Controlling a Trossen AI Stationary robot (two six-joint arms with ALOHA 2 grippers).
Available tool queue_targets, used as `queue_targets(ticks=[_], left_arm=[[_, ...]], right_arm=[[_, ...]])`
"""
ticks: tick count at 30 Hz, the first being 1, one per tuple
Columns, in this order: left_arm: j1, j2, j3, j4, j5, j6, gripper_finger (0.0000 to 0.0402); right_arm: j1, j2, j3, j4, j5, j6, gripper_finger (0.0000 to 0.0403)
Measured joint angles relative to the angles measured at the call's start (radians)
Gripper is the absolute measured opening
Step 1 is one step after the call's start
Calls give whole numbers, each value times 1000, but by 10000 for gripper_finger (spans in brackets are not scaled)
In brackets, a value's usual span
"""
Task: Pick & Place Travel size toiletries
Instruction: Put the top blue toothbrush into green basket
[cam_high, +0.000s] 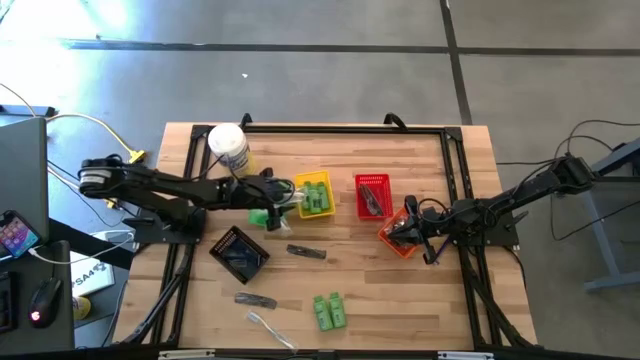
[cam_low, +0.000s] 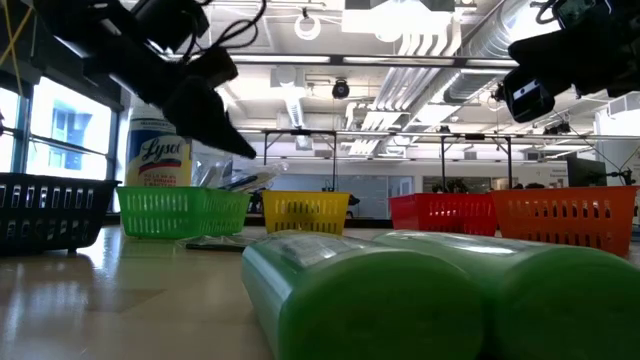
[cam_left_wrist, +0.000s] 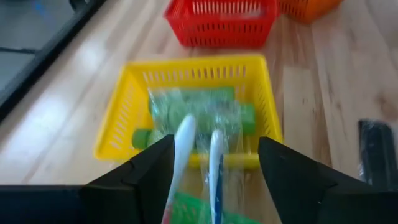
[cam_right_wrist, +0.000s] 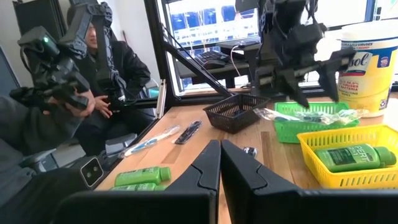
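A clear-wrapped pack of two thin sticks (cam_left_wrist: 199, 155) lies across the green basket (cam_right_wrist: 311, 127), resting on its rim. My left gripper (cam_left_wrist: 214, 146) hangs open just above it, slanting down, one finger on either side of the pack and clear of it. Right beyond stands the yellow basket (cam_left_wrist: 124, 112), with green bottles (cam_left_wrist: 199, 109) inside. Two green bottles (cam_high: 330, 310), a black stick (cam_high: 306, 252), a dark piece (cam_high: 255, 300) and a clear-wrapped stick (cam_high: 270, 325) lie loose on the table. My right gripper (cam_right_wrist: 221, 155) waits shut and level above the orange basket (cam_high: 398, 238).
A red basket (cam_high: 372, 195) stands right of the yellow one and a black basket (cam_high: 238, 252) near the left arm. A large white jar (cam_high: 228, 148) is at the far left. A dark frame (cam_high: 340, 128) edges the table. A person (cam_right_wrist: 106, 68) sits beyond the table.
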Motion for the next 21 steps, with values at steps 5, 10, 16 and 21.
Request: queue_targets(ticks=[5,10,16,21], left_arm=[[0,-94,26,-102,-4,42,228],[0,-172,52,-241,81,20,228],[-53,-175,61,-325,244,-2,228],[-151,-116,60,-364,230,51,228]], right_arm=[[0,0,0,-2,0,-4,4],[0,0,0,-15,0,-9,4],[0,0,0,-26,0,-25,4],[0,0,0,-26,0,-27,4]])
